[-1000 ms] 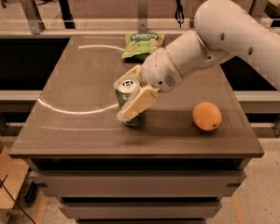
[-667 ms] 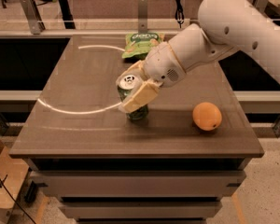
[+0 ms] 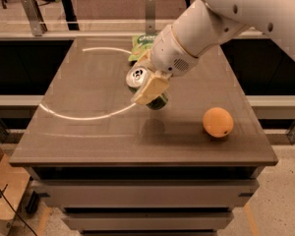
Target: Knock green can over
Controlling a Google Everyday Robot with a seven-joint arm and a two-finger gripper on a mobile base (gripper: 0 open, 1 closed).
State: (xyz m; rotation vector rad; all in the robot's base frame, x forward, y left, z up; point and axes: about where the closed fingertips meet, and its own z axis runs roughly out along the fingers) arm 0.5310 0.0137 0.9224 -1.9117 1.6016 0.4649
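The green can [image 3: 159, 103] is tilted in the air just above the middle of the brown table [image 3: 83, 132], its silver top [image 3: 136, 76] turned up and to the left. My gripper [image 3: 147, 86] comes in from the upper right on the white arm and is shut on the can. One tan finger [image 3: 150, 89] lies across the can's side. The can's shadow falls on the table under it.
An orange [image 3: 218, 122] sits on the table's right side near the front. A flat green snack bag [image 3: 140, 43] lies at the back of the table, partly hidden by my arm. Pale curved light streaks cross the left of the tabletop.
The can stood upright on the table in my gripper. It now hangs tilted above the table. My arm has moved up and slightly back with it.
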